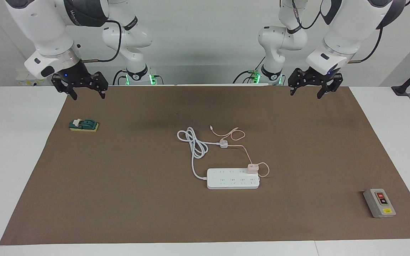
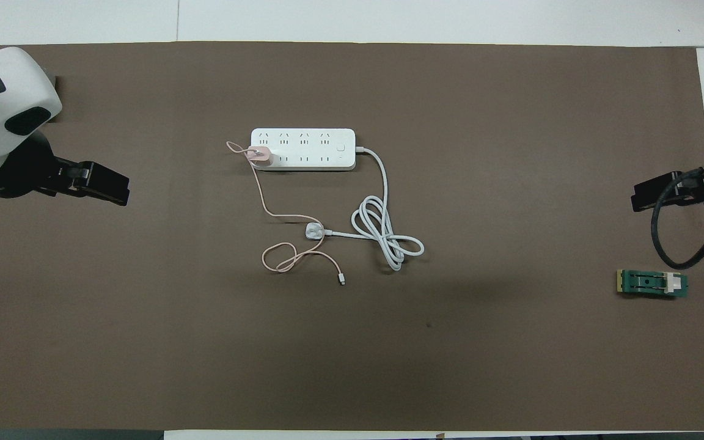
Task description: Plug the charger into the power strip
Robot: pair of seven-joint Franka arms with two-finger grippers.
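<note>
Already seated, judging by the pink charger (image 1: pixel 252 168) standing on the power strip (image 1: pixel 232 178) at its end toward the left arm. Best left untouched: left pincer (image 1: pixel 310 87) and right pincer (image 1: pixel 81 88), both spread open, empty, high over the surface's left and right ends.

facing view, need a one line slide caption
Pink charger seated on the power strip, both grippers, left and right, open above the mat's two ends.
</note>
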